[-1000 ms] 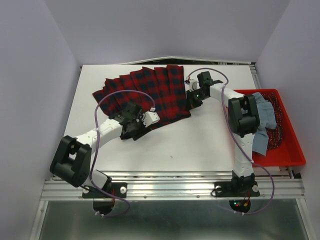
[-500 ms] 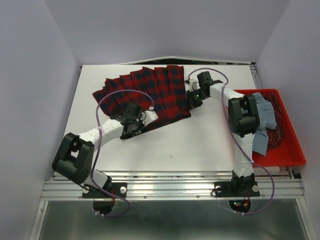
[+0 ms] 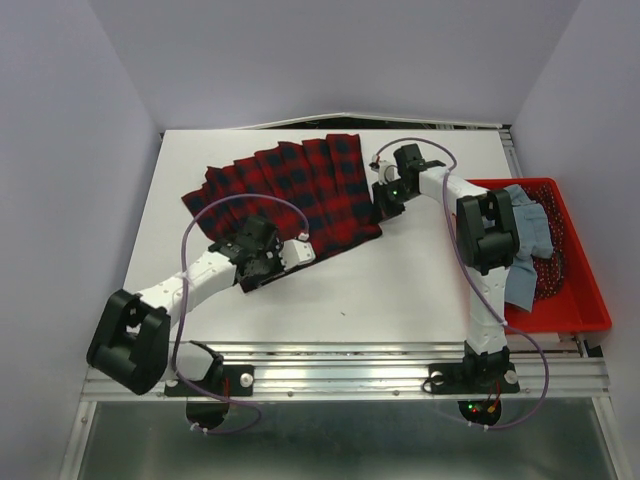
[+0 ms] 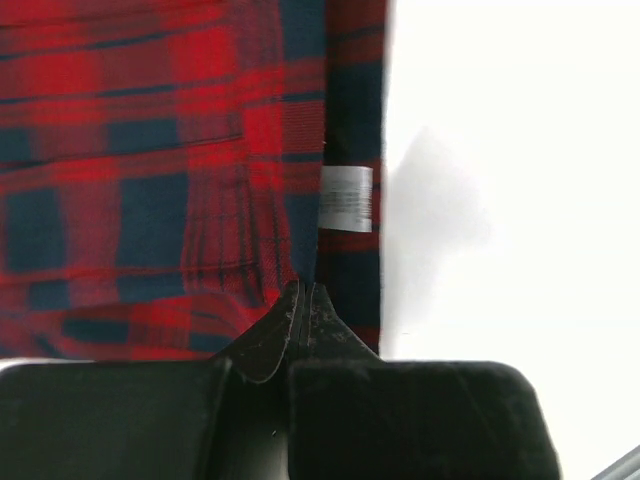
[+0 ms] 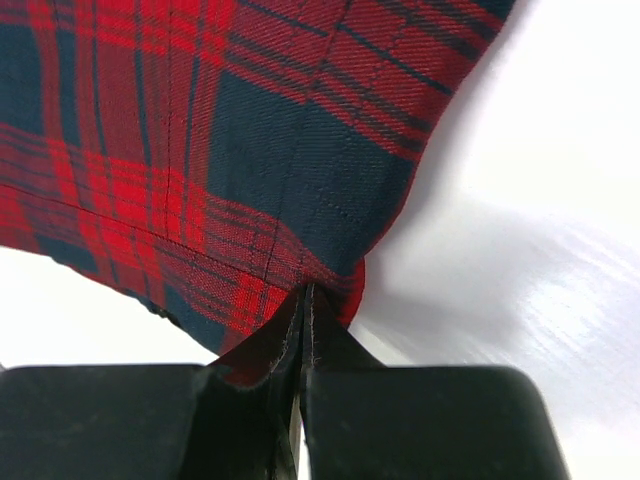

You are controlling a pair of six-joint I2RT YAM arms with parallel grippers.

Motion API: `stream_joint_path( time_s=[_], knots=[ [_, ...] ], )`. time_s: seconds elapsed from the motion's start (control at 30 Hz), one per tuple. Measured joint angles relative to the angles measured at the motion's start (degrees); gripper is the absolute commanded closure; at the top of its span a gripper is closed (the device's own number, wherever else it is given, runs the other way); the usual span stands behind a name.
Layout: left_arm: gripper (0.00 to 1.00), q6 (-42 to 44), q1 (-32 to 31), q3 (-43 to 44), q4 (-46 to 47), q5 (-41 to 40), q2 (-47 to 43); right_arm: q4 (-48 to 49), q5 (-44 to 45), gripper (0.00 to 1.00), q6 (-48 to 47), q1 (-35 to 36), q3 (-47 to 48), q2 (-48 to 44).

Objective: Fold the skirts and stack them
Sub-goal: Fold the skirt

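Observation:
The red-and-navy plaid skirt [image 3: 290, 190] lies fanned out across the back middle of the white table [image 3: 400, 290]. My left gripper [image 3: 262, 268] is shut on the skirt's near edge. In the left wrist view the fingertips [image 4: 318, 300] pinch the plaid cloth [image 4: 150, 180] beside a white label [image 4: 346, 198]. My right gripper [image 3: 385, 203] is shut on the skirt's right corner, and in the right wrist view the plaid hem [image 5: 300, 170] runs into the closed tips [image 5: 305, 300]. The light blue-grey skirt [image 3: 530, 235] lies inside the red basket [image 3: 590, 300].
The red basket stands at the table's right edge and also holds a dark red patterned cloth [image 3: 550, 265]. The right arm's elbow [image 3: 485, 235] reaches over the basket's left rim. Grey walls close in the table on the left, back and right.
My left gripper has shut on the plaid skirt's near edge. The left arm has swung down and to the left, and the skirt has shifted slightly. The right gripper has kept its grip.

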Motion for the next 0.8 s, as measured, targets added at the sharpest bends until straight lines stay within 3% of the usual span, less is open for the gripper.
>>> stream_joint_path(
  time_s=[0.27,0.37,0.4,0.53,0.7,0.77,0.8],
  knots=[
    [0.99,5.95,-0.72,-3.37,1.55,2.51,9.29,-1.70,-1.33,0.99,1.29,-0.63,-0.11,0.11],
    [0.75,6.75,-0.72,-2.78,1.29,2.58,9.70,-1.92,-1.55,0.99,1.22,-0.94,-0.11,0.15],
    [0.53,6.71,-0.72,-2.51,0.98,2.82,9.68,-2.05,-1.55,0.99,1.22,-1.01,-0.04,0.20],
    [0.30,5.16,-0.57,0.07,-5.16,6.38,7.41,-3.89,0.09,0.99,-0.33,-1.07,3.82,2.10],
    [0.27,-0.59,-0.04,8.13,-9.68,10.54,-2.40,-2.47,9.86,0.99,-6.32,-0.59,11.52,5.40],
    [0.28,-3.15,1.22,10.23,-8.46,11.72,-5.33,1.14,15.23,0.88,-9.27,0.28,13.66,6.60],
    [0.30,-4.63,3.48,11.23,-7.41,12.59,-6.82,2.67,17.64,0.75,-10.51,0.76,14.49,7.19]
  ],
)
